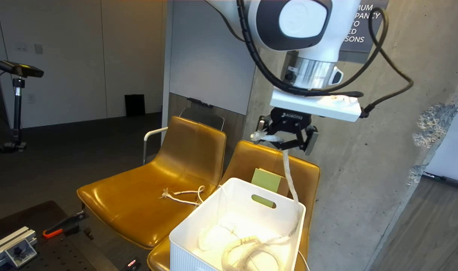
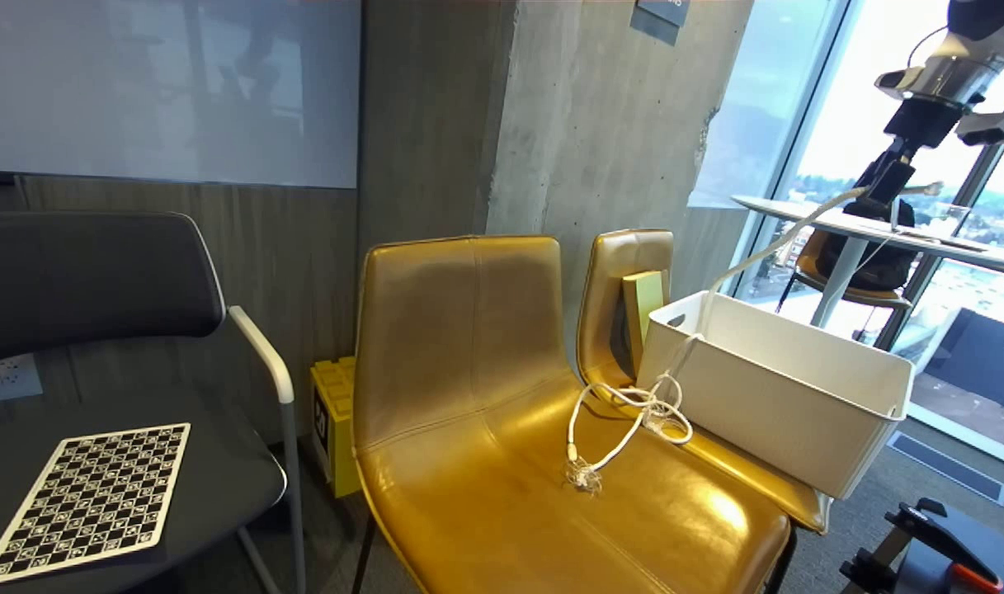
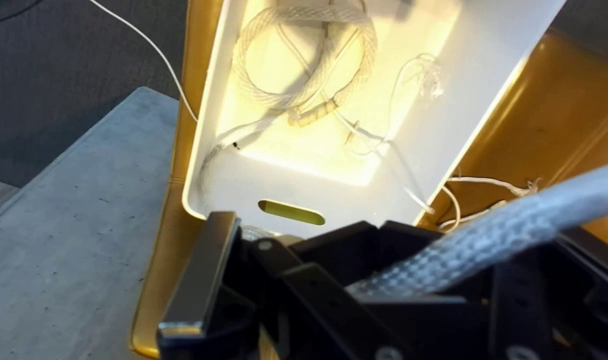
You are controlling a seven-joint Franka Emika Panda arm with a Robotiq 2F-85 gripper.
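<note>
Clamps a thick braided rope (image 1: 291,184) with fingers (image 3: 201,275) drawn together close to its loose end. In an exterior view, points that end toward nine o'clock and lets the longer part hang toward six, into a white bin (image 1: 240,205) and on to coils at the bottom. Hangs at one o'clock from the bin, above the rim and well apart from it. In an exterior view, has the bin on a mustard chair (image 2: 629,247), with a green item (image 2: 646,289) at ten o'clock against the backrest. At nine o'clock, on a matching chair (image 2: 469,330), has a thinner knotted cord (image 2: 652,408), strung over the bin's rim. Toward eight o'clock, on a black chair (image 2: 81,272), has a checkered board (image 2: 97,495).
</note>
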